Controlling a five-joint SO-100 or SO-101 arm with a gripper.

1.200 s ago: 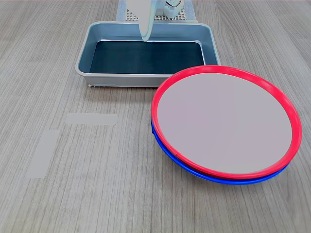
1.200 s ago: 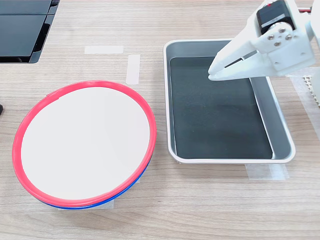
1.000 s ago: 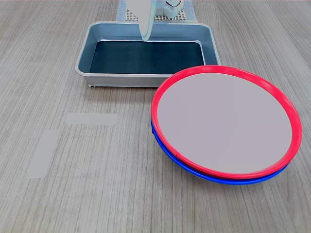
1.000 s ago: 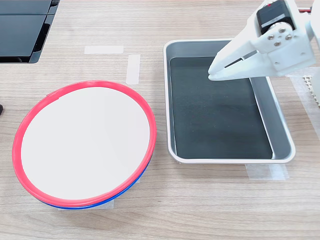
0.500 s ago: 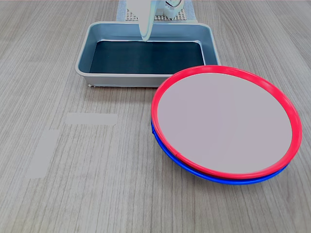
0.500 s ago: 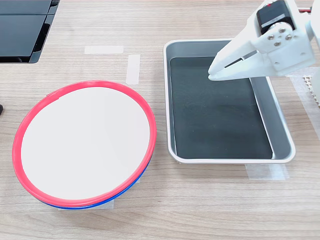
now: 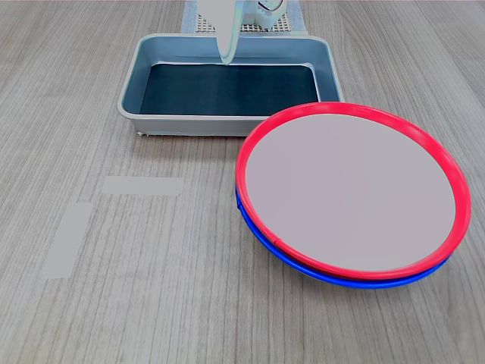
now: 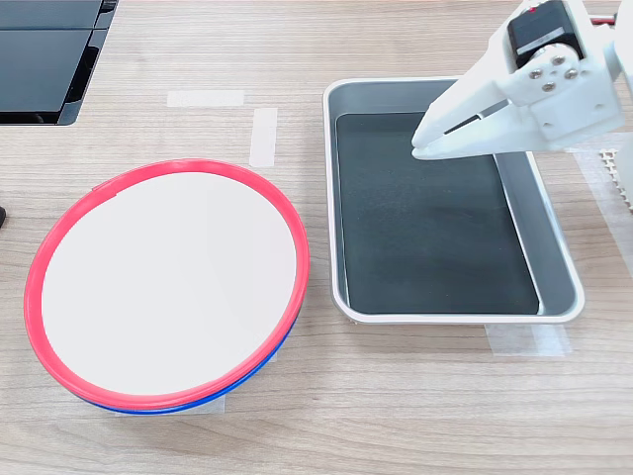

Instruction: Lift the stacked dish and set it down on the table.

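The red-rimmed dish [image 7: 350, 188] [image 8: 168, 282] lies stacked on a blue-rimmed dish [image 7: 341, 277] [image 8: 247, 374], of which only the lower edge shows. Both rest on the wood-grain table [image 7: 151, 303] [image 8: 396, 416]. My white gripper [image 7: 227, 54] [image 8: 419, 146] hangs above the grey tray, well away from the dishes, its fingers shut together and holding nothing. In the second exterior view it points toward the left.
A grey metal tray [image 7: 129, 102] [image 8: 564, 307] with a dark mat stands beside the dishes. Pale tape strips [image 7: 142, 185] [image 8: 263, 136] lie on the table. A dark device [image 8: 45, 59] sits at the second exterior view's top left.
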